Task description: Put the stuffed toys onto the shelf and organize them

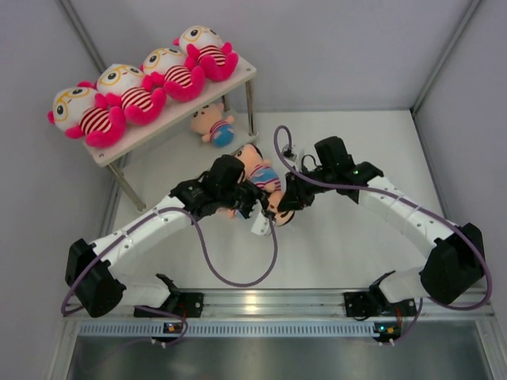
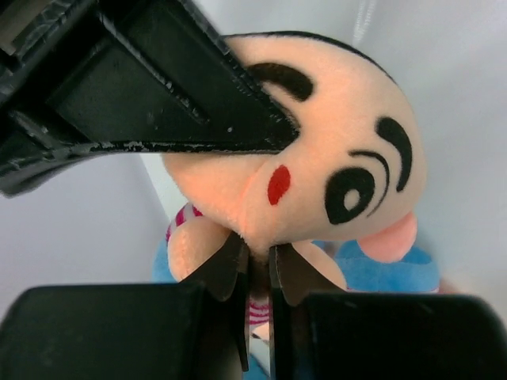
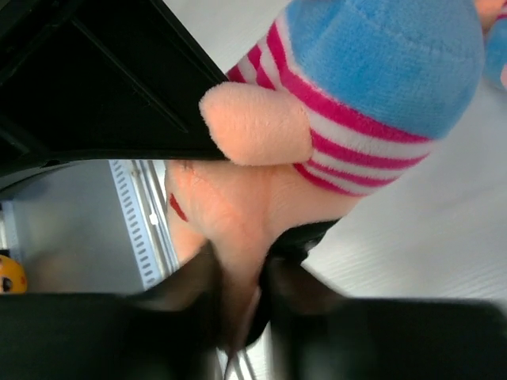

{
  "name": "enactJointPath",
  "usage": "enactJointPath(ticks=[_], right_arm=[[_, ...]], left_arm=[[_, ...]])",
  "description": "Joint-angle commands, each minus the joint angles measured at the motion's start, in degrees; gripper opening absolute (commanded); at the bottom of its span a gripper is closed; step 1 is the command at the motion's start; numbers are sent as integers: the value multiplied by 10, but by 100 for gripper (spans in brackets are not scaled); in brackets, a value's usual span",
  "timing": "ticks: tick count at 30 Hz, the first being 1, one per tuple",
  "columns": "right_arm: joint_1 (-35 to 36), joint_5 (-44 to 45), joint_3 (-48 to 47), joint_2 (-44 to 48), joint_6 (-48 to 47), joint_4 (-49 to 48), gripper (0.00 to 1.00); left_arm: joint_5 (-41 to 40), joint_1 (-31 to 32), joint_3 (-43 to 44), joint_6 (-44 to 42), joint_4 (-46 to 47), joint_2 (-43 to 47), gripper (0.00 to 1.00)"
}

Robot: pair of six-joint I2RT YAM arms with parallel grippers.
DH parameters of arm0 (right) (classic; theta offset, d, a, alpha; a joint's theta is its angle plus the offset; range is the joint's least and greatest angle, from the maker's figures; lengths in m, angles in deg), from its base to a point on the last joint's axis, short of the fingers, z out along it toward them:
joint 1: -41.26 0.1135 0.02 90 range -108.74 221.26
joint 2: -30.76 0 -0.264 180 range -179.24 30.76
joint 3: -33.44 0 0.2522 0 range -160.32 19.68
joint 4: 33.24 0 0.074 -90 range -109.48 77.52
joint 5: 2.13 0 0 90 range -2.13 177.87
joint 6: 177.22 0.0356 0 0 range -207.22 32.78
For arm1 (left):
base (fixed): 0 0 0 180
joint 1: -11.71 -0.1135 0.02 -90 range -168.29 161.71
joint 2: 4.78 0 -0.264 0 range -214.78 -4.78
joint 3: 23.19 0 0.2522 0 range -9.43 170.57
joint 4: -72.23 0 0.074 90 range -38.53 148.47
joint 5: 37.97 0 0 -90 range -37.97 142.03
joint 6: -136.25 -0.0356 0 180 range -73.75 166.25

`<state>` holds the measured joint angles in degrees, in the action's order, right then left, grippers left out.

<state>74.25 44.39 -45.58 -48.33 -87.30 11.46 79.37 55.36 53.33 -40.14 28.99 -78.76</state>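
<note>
A peach-faced doll (image 1: 260,172) with black hair, a pink-and-white striped shirt and blue pants hangs above the middle of the white table (image 1: 341,245), well apart from the shelf (image 1: 242,73) at the back left. Your left gripper (image 1: 240,196) is pinched closed on plush just under the doll's head, as the left wrist view shows (image 2: 255,261). Your right gripper (image 1: 282,203) is opening around peach plush beside a striped shirt (image 3: 238,269). From above you cannot tell whether both are at one doll or each has its own. On the shelf, the top board carries four white-headed pink toys (image 1: 142,96) lying in a row, side by side and touching, filling its length. Beneath that board sits one more peach-faced toy (image 1: 212,123); whether it rests on a lower board or on the table is unclear. By this reckoning the pink set is done, and the peach-faced dolls are only begun: the one in hand has yet to reach the lower level.
</note>
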Motion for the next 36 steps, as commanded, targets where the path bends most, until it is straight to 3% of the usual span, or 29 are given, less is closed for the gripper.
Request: enactJointPath(ticks=[1, 3, 5, 7, 8, 11, 14, 17, 25, 29, 36], right_arm=[[14, -25, -3, 32, 40, -57, 48], [-11, -6, 20, 41, 83, -96, 74], [-38, 40, 32, 53, 100, -112, 77], [-49, 81, 42, 74, 106, -115, 78], [-53, 116, 43, 79, 106, -113, 78], [-54, 152, 53, 106, 109, -119, 78], [-55, 164, 65, 124, 112, -132, 78], [-54, 176, 79, 139, 110, -135, 78], [-54, 186, 93, 155, 102, -137, 77], [-55, 183, 96, 158, 104, -142, 77], [-55, 181, 98, 164, 110, -138, 77]], left_arm=[[-58, 8, 48, 163, 71, -33, 0], [-138, 7, 62, 299, 88, -52, 0], [-266, 4, 73, 371, 107, -64, 0], [-368, -8, 105, 502, 103, -85, 0], [-484, -12, 117, 579, 91, -93, 0], [-638, -32, 174, 723, 6, -129, 0], [-672, -90, 266, 875, -99, -162, 0], [-673, -140, 291, 943, -132, -178, 0], [-711, -173, 235, 1016, -132, -181, 0], [-659, -227, 252, 1056, -129, -203, 0], [-614, -255, 287, 1081, -118, -274, 0]])
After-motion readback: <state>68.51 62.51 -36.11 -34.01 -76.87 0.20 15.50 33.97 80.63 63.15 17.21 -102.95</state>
